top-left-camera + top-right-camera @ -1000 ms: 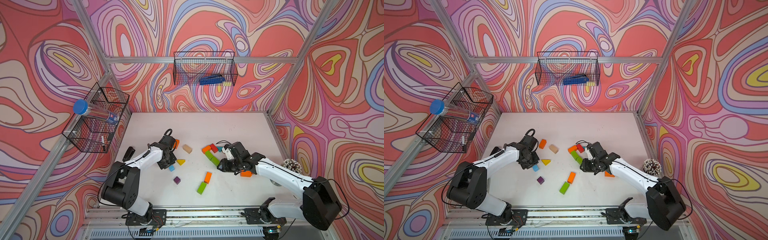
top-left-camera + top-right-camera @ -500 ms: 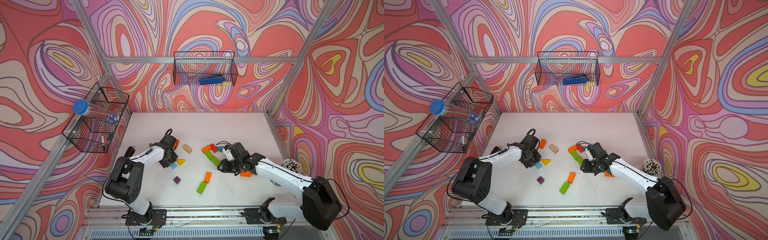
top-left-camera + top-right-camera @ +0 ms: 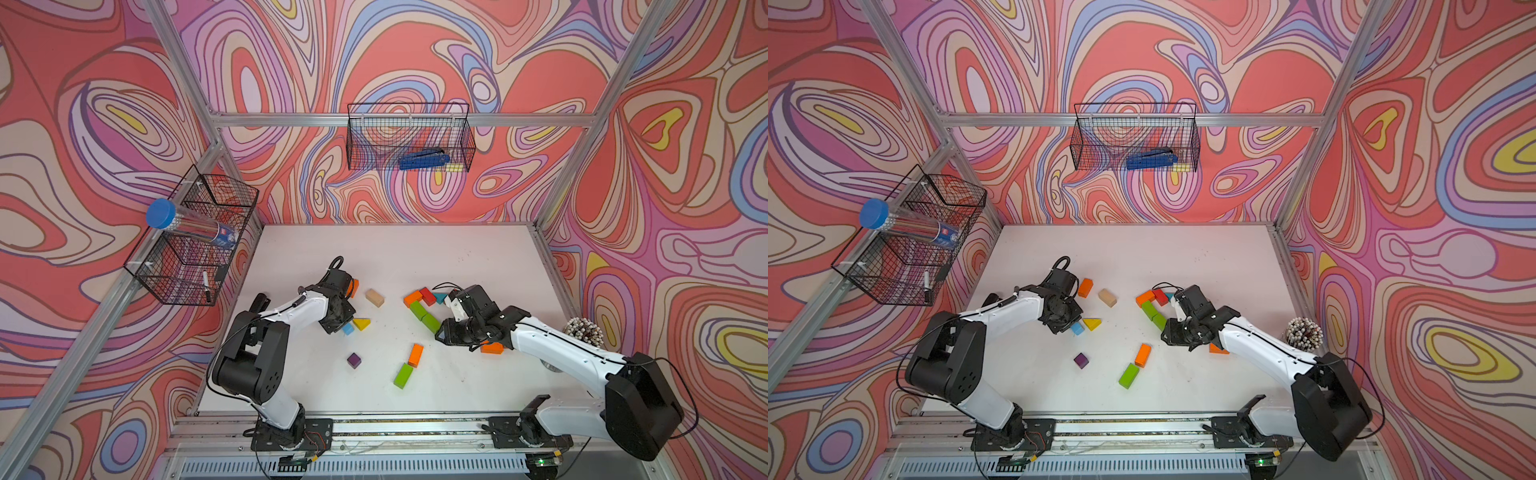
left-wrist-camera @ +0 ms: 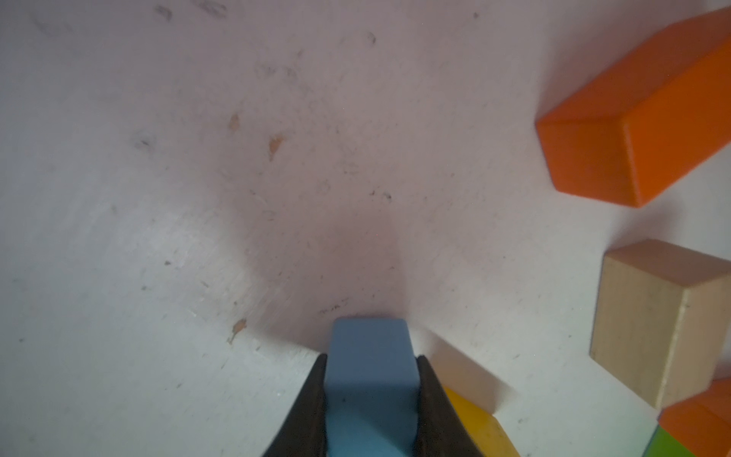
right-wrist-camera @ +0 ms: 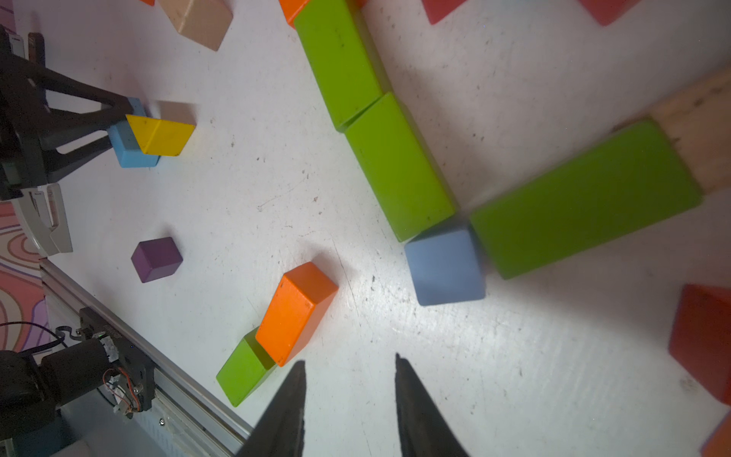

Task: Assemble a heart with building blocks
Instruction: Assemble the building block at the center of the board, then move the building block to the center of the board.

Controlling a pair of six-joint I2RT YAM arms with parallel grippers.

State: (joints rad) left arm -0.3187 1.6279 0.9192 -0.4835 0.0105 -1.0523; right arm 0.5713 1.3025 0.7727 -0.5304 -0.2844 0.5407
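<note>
My left gripper (image 4: 372, 358) is shut on a light blue cube (image 4: 370, 395) low over the table, right beside a yellow triangle (image 3: 362, 323). In both top views a row of building blocks lies mid-table: orange (image 3: 412, 298), red (image 3: 428, 296), teal (image 3: 440, 298) and two green bricks (image 3: 1152, 315). My right gripper (image 5: 350, 364) stands open and empty just short of a grey-blue cube (image 5: 445, 267), which touches the end of the green row (image 5: 399, 170) and a third green brick (image 5: 585, 198).
Loose on the table are an orange brick (image 3: 415, 354), a green brick (image 3: 403, 375), a purple cube (image 3: 353, 360), a plain wood block (image 3: 375, 297) and an orange piece (image 3: 492, 348) under the right arm. A black stapler (image 3: 259, 301) lies at the left edge. Wire baskets (image 3: 409, 137) hang on the walls.
The left arm's shoulder and elbow have shifted slightly while its gripper stays shut on the blue cube. The right arm has not moved.
</note>
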